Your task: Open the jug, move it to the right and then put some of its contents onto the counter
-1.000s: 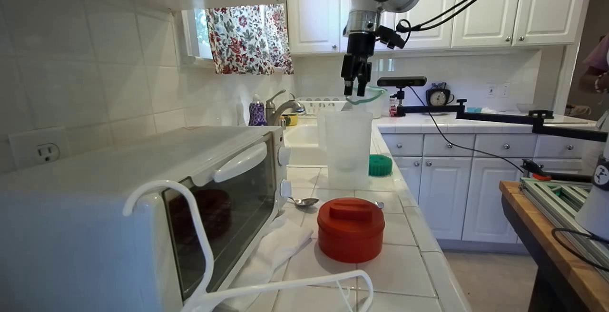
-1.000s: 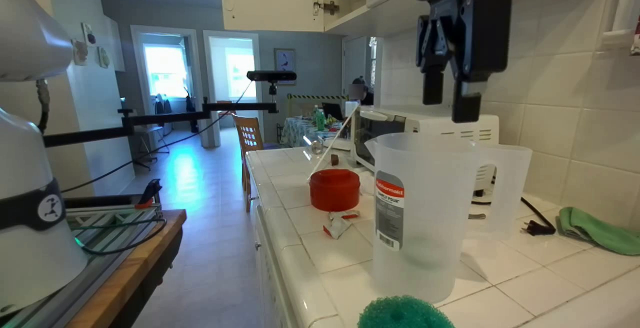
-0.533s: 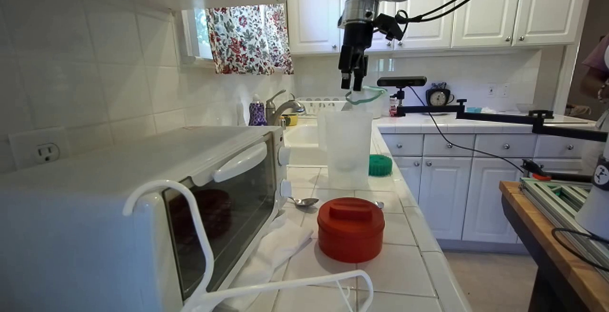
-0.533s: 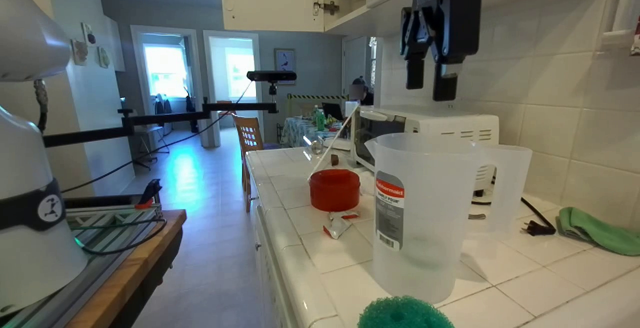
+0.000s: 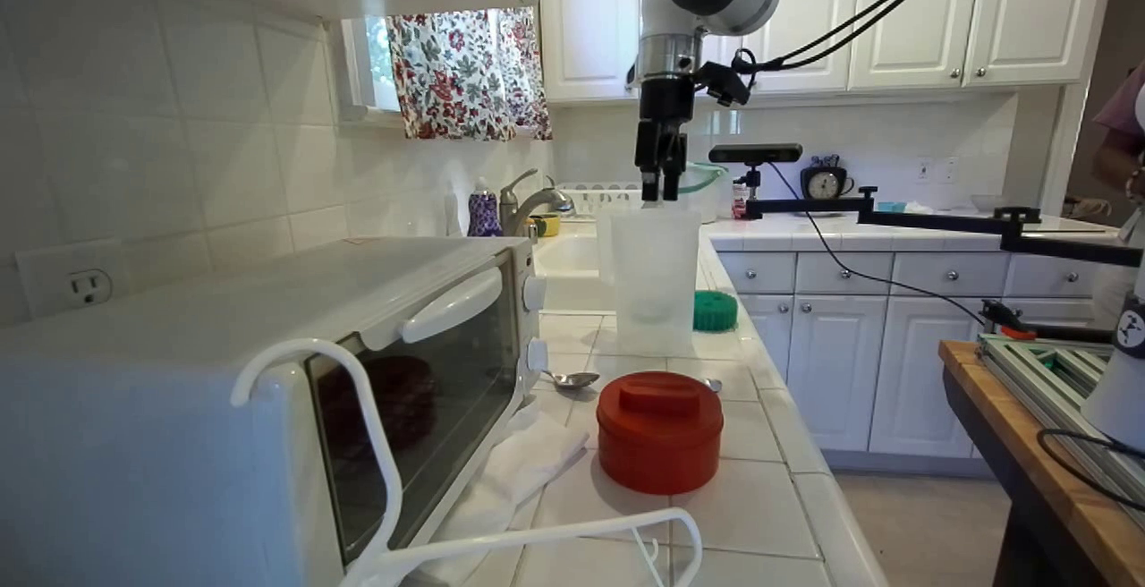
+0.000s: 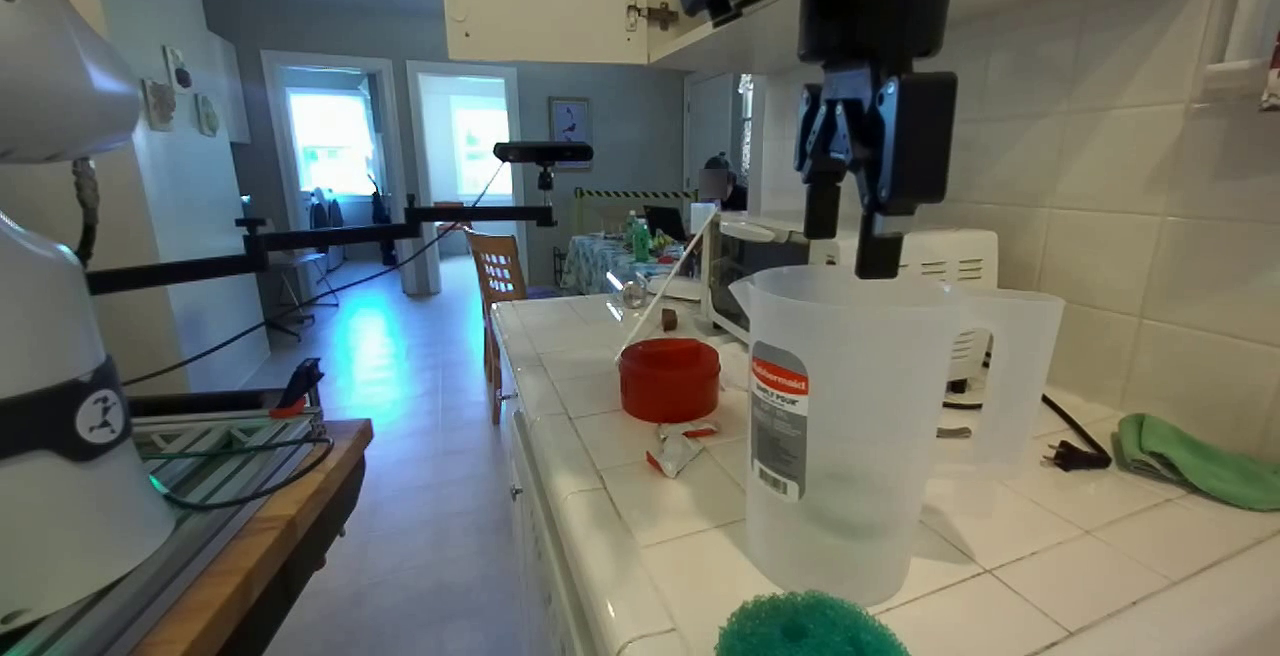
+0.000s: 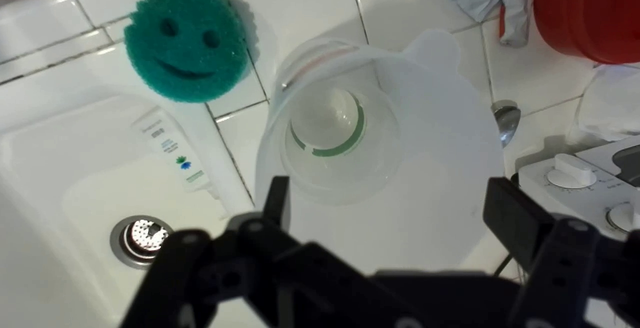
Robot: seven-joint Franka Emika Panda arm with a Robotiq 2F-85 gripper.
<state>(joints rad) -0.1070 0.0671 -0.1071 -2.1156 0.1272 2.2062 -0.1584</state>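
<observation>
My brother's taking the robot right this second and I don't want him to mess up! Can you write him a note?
Gripper: jaws open, pointing down at the jug, gripping nothing. Can't tell whether they touch it.
Jug: upright on the white tiled counter, near the green smiley sponge. A green ring shows inside; what it belongs to isn't clear.
Done: the jug's top is uncovered.
Left: grip the jug, move it right unless that's already done (can't tell), then put some of what's inside onto the counter.

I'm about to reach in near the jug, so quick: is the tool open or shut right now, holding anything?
Tool: open, jaws apart, holding nothing, with the jug below it.
</observation>
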